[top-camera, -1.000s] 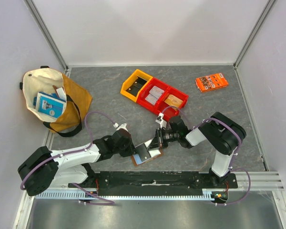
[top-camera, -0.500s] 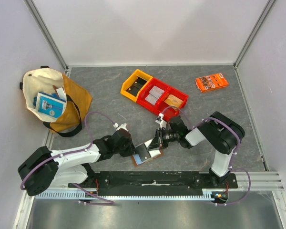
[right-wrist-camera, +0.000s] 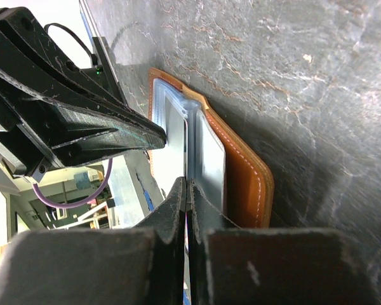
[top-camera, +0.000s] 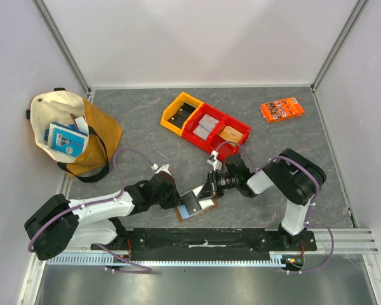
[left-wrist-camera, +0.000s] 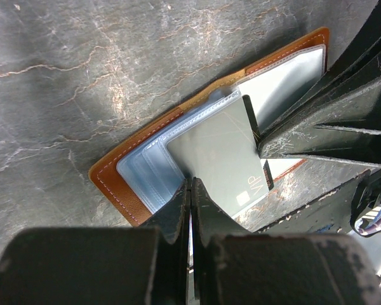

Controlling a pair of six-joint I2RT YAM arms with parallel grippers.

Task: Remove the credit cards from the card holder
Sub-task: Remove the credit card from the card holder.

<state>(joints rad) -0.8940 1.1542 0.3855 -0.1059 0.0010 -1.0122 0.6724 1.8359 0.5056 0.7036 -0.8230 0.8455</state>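
Progress: partial | card holder open flat between both gripper tips | left gripper clenched on its sleeve edge | right gripper clenched, apparently on grey VIP card | done: credit cards in red bins | pending: VIP card extraction

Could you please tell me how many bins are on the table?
3, in one row: the yellow bin left, a red bin in the middle, another red bin right.
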